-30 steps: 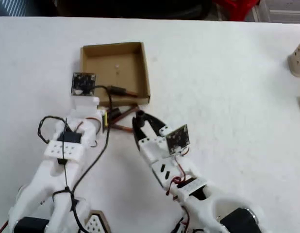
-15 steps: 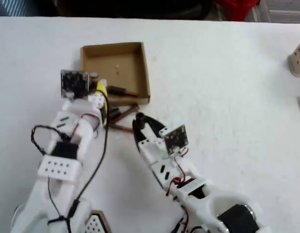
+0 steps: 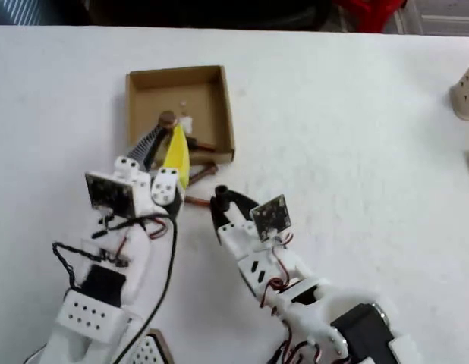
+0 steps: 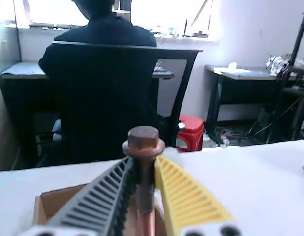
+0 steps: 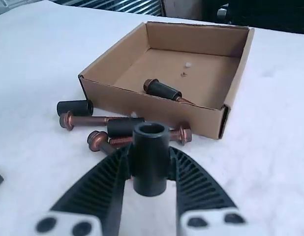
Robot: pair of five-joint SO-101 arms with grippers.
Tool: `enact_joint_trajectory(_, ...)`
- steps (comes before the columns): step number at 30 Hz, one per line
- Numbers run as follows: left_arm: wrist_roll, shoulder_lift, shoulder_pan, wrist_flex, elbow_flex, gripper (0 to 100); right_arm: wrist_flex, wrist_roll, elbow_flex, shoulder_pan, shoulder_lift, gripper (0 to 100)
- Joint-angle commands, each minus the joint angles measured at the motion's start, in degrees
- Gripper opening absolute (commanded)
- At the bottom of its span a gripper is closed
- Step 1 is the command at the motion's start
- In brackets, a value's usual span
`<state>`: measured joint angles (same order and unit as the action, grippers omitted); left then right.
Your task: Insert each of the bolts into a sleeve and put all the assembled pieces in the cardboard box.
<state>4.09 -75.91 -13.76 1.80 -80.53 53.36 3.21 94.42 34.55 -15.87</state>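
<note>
One bolt (image 4: 143,141) has risen, seemingly upright, in left end effector (image 3: 168,127).

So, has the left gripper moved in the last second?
Yes: the left gripper, holding a bolt, swung from outside the cardboard box's near wall to over it.

Item 1, left arm (image 3: 105,258): I log it as white, rising from the near edge of the table, with the wrist tipped forward. Its tool (image 3: 166,133) has one grey finger (image 4: 95,199) and one yellow finger (image 4: 189,199). Both press on the shank of a bolt (image 4: 143,142) standing upright between them, head above the tips.

Item 2, right arm (image 3: 284,284): I log it as white, angled inward toward the left arm. Its tool (image 5: 149,150) has black ribbed fingers clamped on an upright sleeve (image 5: 149,174), bore facing up.

The two tools are near each other, not touching.
</note>
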Motion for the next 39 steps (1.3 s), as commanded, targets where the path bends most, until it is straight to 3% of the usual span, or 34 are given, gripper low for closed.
enact_joint_trajectory(1,0.7,-5.8,-5.3,5.0,0.8,2,5.8,-0.7,-1.1,-0.7,1.3,1.6)
enact_joint_trajectory(6,0.7,-10.5,-11.5,13.4,0.7,2,10.9,-0.7,-0.7,-0.8,4.4,1.6)
enact_joint_trajectory(16,0.7,-9.7,-11.6,13.4,0.5,2,17.4,-0.7,-0.7,-0.5,8.4,1.6)
enact_joint_trajectory(28,0.7,13.1,-11.5,3.1,5.9,2,18.7,-0.7,-0.7,-0.5,8.5,1.6)
enact_joint_trajectory(39,4.8,15.3,-11.5,0.0,6.8,2,18.5,-0.7,-0.8,-0.4,8.5,1.6)
